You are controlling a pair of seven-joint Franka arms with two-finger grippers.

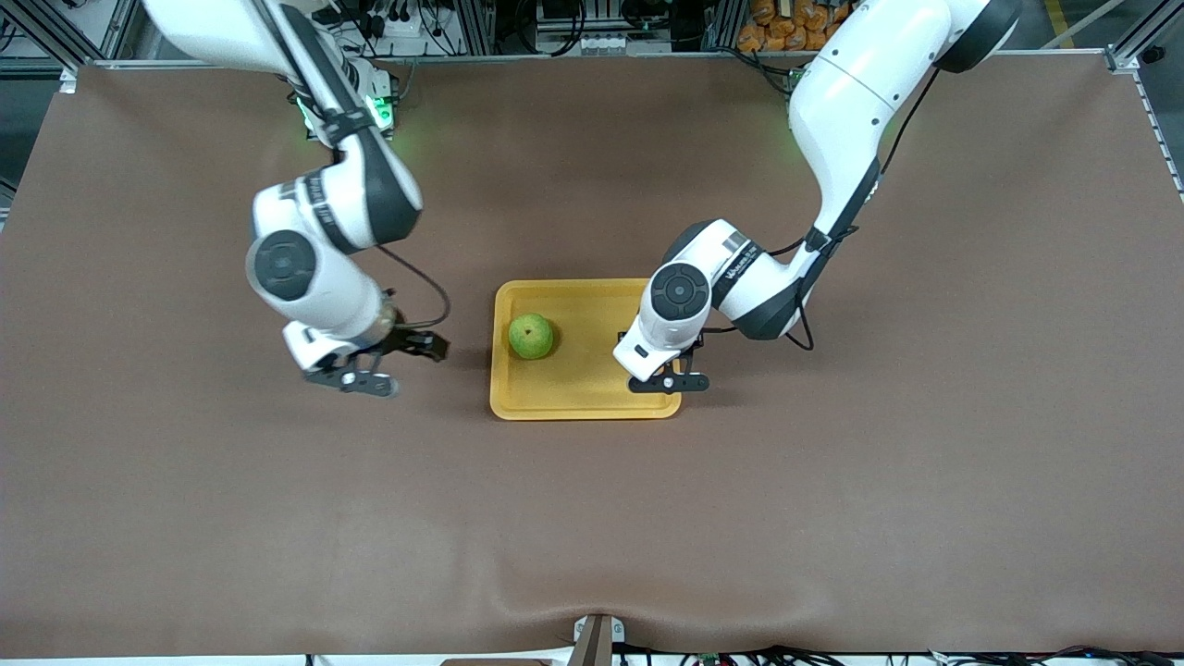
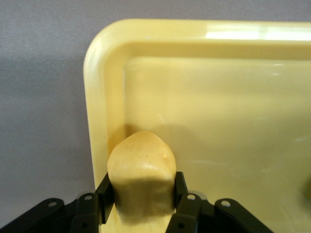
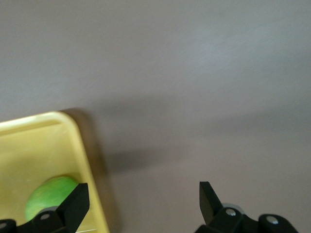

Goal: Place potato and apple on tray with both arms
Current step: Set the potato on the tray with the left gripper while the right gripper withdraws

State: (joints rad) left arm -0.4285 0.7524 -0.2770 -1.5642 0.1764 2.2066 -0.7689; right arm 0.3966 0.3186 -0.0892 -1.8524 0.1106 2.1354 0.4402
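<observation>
The yellow-orange tray (image 1: pixel 592 400) lies mid-table. The green apple (image 1: pixel 531 336) sits in it, toward the right arm's end. My left gripper (image 1: pixel 668 380) is low over the tray corner nearest the front camera at the left arm's end. In the left wrist view the left gripper (image 2: pixel 141 188) is shut on the potato (image 2: pixel 141 165), just inside the tray's rim (image 2: pixel 97 97). The potato is hidden in the front view. My right gripper (image 1: pixel 384 370) is open and empty over the table beside the tray. The right wrist view shows the right gripper (image 3: pixel 142 199), the apple (image 3: pixel 48 200) and the tray's rim (image 3: pixel 85 145).
The brown table cover (image 1: pixel 832 462) spreads wide around the tray. Cables and equipment stand along the table's edge by the arms' bases (image 1: pixel 573 28).
</observation>
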